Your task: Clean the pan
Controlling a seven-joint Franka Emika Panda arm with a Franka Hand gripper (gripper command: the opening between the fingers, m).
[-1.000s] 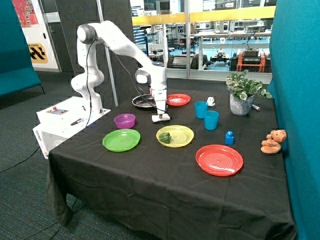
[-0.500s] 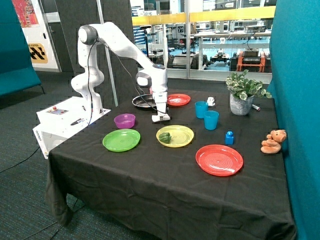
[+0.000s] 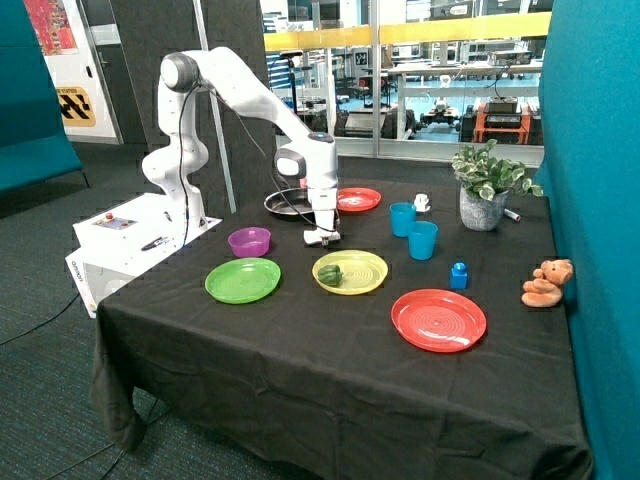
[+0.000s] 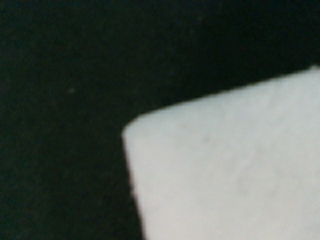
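The pan (image 3: 283,205), black inside with a shiny rim, sits at the back of the black-clothed table (image 3: 330,370), partly hidden behind my arm. My gripper (image 3: 322,236) points straight down just in front of the pan, right at a white block (image 3: 322,238) that lies on the cloth. In the wrist view the white block (image 4: 225,165) fills much of the picture, very close, against the black cloth. The pan does not show in the wrist view.
A small red plate (image 3: 357,199) lies beside the pan. A purple bowl (image 3: 249,241), green plate (image 3: 242,279), yellow plate (image 3: 352,270) with a green vegetable (image 3: 330,273), large red plate (image 3: 438,319), two blue cups (image 3: 422,240), a potted plant (image 3: 485,185), a blue block (image 3: 459,275) and a teddy (image 3: 547,283) are around.
My arm's wrist has shifted slightly toward the red plate and sunk a little onto the white block. The block and the pan stay where they were.
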